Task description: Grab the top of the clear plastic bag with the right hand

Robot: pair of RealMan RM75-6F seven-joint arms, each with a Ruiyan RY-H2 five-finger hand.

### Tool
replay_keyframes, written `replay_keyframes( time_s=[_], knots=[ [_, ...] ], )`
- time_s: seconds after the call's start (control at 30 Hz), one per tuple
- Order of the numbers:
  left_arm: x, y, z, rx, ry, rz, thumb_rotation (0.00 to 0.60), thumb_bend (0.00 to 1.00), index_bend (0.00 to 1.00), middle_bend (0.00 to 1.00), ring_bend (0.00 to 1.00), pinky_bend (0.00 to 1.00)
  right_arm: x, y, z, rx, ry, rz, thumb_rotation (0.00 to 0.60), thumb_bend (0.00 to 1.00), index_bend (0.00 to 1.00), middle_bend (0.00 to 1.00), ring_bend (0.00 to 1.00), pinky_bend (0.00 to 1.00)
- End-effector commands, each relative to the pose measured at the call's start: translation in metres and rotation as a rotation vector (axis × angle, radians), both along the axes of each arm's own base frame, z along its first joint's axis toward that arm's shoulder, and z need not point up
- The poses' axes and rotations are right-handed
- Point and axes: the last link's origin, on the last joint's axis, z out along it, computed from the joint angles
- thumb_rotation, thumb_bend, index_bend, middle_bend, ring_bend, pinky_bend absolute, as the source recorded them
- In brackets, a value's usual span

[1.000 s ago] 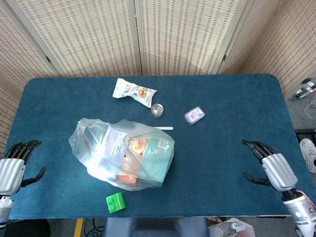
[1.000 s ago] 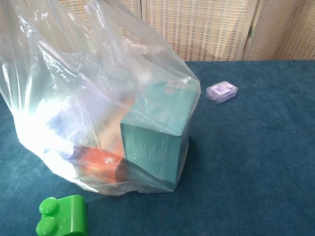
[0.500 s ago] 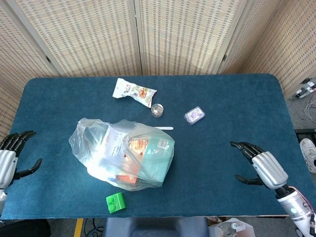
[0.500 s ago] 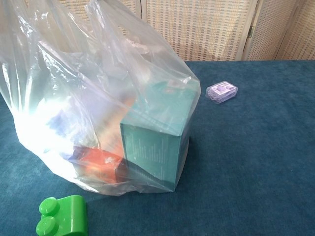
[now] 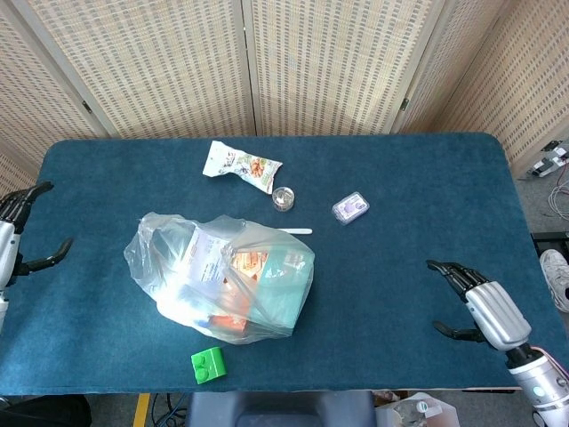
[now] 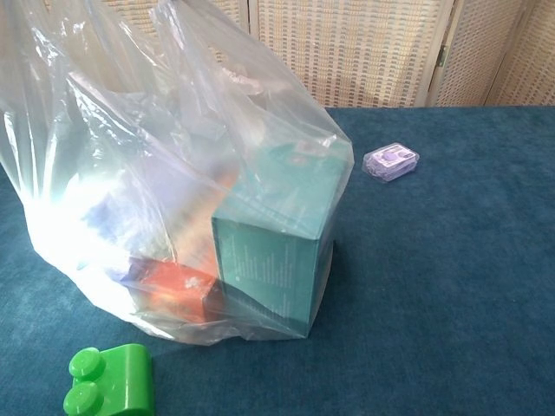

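- Clear plastic bag point(image 5: 222, 280) full of boxes sits on the blue table point(image 5: 418, 191) in the head view. Right hand point(image 5: 484, 302) hovers far off, fingers spread, holding nothing. Left hand point(image 5: 13, 236) is likewise loose and bare.
- Chest view: the bag stands beside a green toy block point(image 6: 108, 390); no hands show.

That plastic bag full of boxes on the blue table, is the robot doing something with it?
Not yet. The clear plastic bag, holding a teal box and other packages, sits untouched on the table. The right hand hovers open near the table's right edge, well apart from the bag. The left hand is open at the far left edge. A green block, a snack packet and a small purple case lie loose around it.
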Motion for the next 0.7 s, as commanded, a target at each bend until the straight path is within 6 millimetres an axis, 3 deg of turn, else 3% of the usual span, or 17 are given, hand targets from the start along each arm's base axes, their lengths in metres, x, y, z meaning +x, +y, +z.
replay_keyframes(
  time_s=[0.03,0.47,0.7],
  knots=[
    [0.011,0.011,-0.002,-0.004,-0.017,-0.051,0.6,0.25,0.06,0.14,0.16,0.13,0.0,0.001,0.0,0.001,0.002,-0.004,0.6,0.2,0.09,0.19,0.14,0.26],
    [0.054,0.036,-0.023,-0.103,0.012,-0.203,0.6,0.25,0.06,0.13,0.15,0.13,0.0,-0.002,-0.004,0.016,0.006,-0.026,0.6,0.2,0.09,0.19,0.14,0.26],
    [0.08,0.043,-0.032,-0.165,-0.03,-0.278,0.6,0.25,0.16,0.13,0.15,0.13,0.0,-0.004,-0.007,0.028,0.0,-0.033,0.6,0.2,0.09,0.19,0.14,0.26]
  ],
)
